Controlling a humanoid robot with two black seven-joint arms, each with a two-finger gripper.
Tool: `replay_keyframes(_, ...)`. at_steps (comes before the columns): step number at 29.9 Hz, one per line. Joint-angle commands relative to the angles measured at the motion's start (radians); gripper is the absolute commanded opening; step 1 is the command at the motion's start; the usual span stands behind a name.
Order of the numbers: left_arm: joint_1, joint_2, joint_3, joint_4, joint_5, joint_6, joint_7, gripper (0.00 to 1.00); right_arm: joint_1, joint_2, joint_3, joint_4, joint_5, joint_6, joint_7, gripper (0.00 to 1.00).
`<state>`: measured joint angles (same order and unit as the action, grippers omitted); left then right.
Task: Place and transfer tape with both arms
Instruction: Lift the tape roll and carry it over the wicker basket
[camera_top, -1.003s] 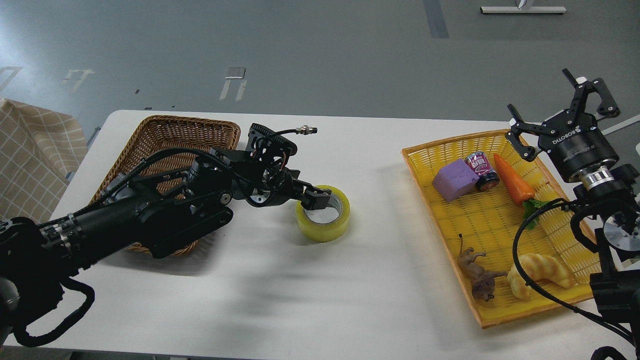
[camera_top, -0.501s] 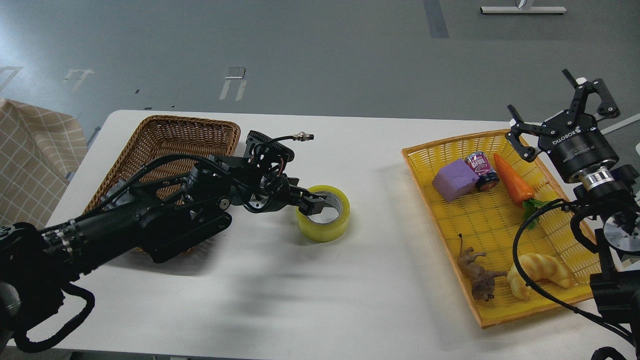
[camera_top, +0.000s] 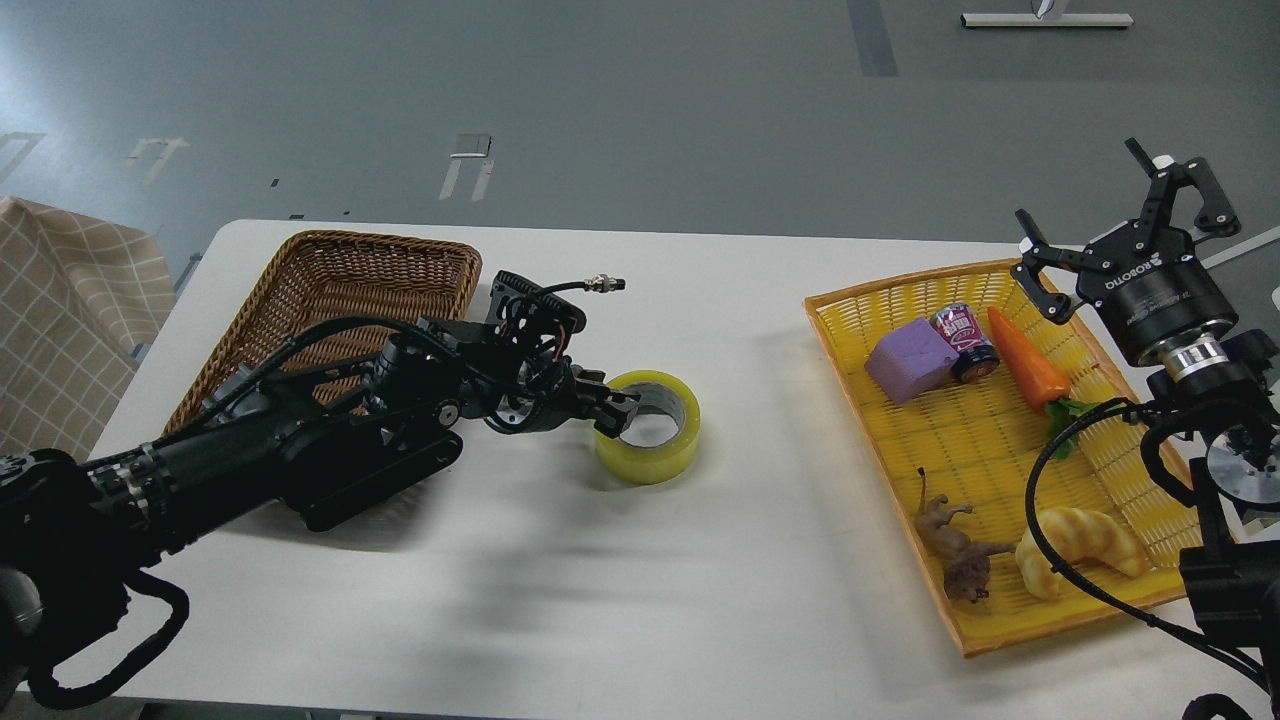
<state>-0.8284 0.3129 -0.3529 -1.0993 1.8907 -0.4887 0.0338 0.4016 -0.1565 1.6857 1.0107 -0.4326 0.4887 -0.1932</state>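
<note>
A white table (camera_top: 640, 560) with rounded far corners fills the lower part of the view, its top smooth and evenly lit, with soft grey shadows lying across it. Behind it stretches a grey floor (camera_top: 640, 110), slightly glossy, marked with pale worn patches and a darker grey stripe (camera_top: 872, 38) running away toward the top edge. A white flat base (camera_top: 1046, 19) of some stand sits on the floor at the far top right. At the left edge hangs a beige cloth (camera_top: 60, 300) with a white grid pattern.
</note>
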Motion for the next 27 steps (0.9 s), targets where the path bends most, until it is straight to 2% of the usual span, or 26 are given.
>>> replay_keyframes(1,-0.002,0.0,0.0,0.012,0.004,0.0,-0.002,0.0,0.0,0.0,0.002,0.0,0.0,0.0,0.0,1.0)
replay_keyframes(6,-0.008,0.002,0.0,0.013,0.008,0.0,-0.029,0.0,0.0,0.0,0.002,0.0,0.002,0.0,0.0,1.0)
replay_keyframes(13,-0.038,0.003,-0.001,0.009,0.007,0.0,-0.032,0.0,0.0,0.0,0.002,0.002,0.002,0.0,0.0,1.0)
replay_keyframes(24,-0.216,0.097,-0.001,-0.005,-0.097,0.0,-0.038,0.0,0.005,0.002,0.003,0.003,0.002,0.0,0.0,1.0)
replay_keyframes(27,-0.247,0.144,-0.001,-0.005,-0.102,0.0,-0.055,0.0,0.005,0.003,0.006,0.002,0.002,0.0,0.0,1.0)
